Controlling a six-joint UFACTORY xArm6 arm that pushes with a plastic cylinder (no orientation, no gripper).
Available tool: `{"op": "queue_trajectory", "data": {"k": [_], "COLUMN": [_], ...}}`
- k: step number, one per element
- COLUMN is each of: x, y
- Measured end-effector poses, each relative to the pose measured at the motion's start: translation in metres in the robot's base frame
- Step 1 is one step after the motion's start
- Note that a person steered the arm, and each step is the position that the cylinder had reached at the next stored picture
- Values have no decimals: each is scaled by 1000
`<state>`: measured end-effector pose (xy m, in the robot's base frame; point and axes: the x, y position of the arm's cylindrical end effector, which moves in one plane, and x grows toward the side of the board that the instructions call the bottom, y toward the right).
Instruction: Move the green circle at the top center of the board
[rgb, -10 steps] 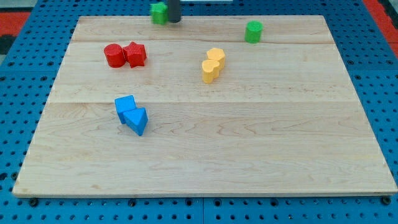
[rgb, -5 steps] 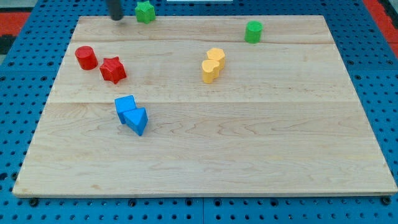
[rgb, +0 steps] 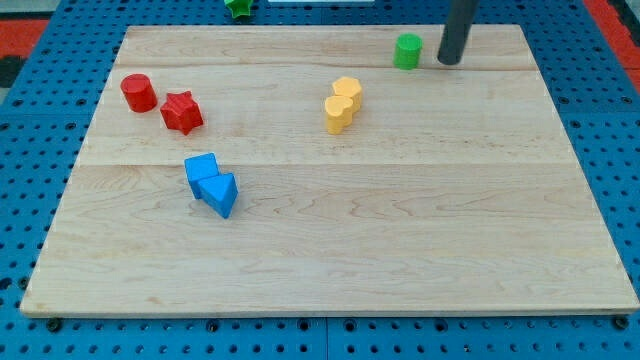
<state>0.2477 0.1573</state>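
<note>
Camera view: my tip (rgb: 449, 61) rests on the wooden board (rgb: 400, 240), just beside the green circle (rgb: 407, 51), at its 3 o'clock, a small gap between us. I end in a bare rod, so I have no fingers to open or close. The green circle sits near the board's top edge, right of centre.

At 9 o'clock from it, well apart, a green star (rgb: 238, 7) lies beyond the board's top edge, partly cut off. Two yellow blocks (rgb: 342, 104) touch at the circle's 7 o'clock. The red cylinder (rgb: 138, 92) and red star (rgb: 181, 112) sit near each other far left; the blue cube (rgb: 201, 168) and blue triangle (rgb: 221, 193) touch below them. No writing is readable anywhere.
</note>
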Motion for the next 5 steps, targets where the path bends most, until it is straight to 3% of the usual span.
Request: {"op": "queue_trajectory", "data": {"k": [1, 2, 3, 4, 5], "x": [-46, -54, -9, 41, -47], "y": [-87, -109, -23, -73, -137]}}
